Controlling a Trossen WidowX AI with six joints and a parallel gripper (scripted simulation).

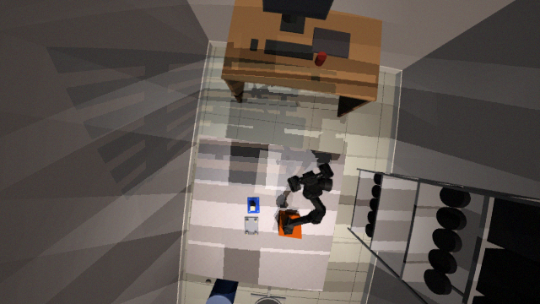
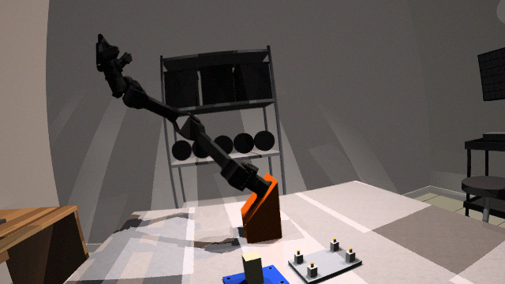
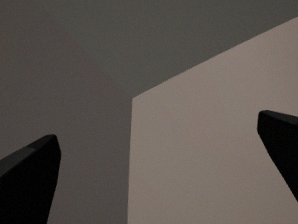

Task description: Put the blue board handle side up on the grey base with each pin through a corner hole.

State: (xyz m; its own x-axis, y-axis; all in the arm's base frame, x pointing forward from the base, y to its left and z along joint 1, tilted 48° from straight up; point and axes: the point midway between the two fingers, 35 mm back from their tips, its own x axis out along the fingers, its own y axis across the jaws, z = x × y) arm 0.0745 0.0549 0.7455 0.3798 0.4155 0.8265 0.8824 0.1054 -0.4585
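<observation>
Exterior view, left to right: the jaws [image 1: 325,171] [image 2: 100,38] are raised high above the worktop [image 1: 291,270] [image 2: 327,213], toward the wooden desk [image 1: 359,51] [image 2: 43,225] side of the frame. In the wrist view they stand spread wide with nothing between them, and only wall and ceiling show beyond. From the exterior they are a small dark shape whose two fingers are hard to tell apart.

The black arm [image 1: 317,211] [image 2: 158,108] slants down rightward to its orange mount [image 1: 295,234] [image 2: 272,213], passing in front of a shelf rack [image 1: 481,236] [image 2: 277,118] and partly covering the round black items on its lower shelf.

Next comes the blue board [image 1: 256,209] [image 2: 272,274], flat on the worktop, its pale square handle [image 1: 252,208] [image 2: 252,268] upright. The bottom of the exterior frame cuts off its near part, and the handle blocks some of its surface; three corner holes can be made out there.

To the right, just beside the board and apart from it, lies the grey base [image 1: 251,225] [image 2: 325,263]. All four posts and their gold pins are visible, with the board on none of them. A narrow strip of worktop separates the two. In the top view both sit well in from the worktop's edges, with open space between them and the orange mount; the pins and holes are too small there to judge closely.
</observation>
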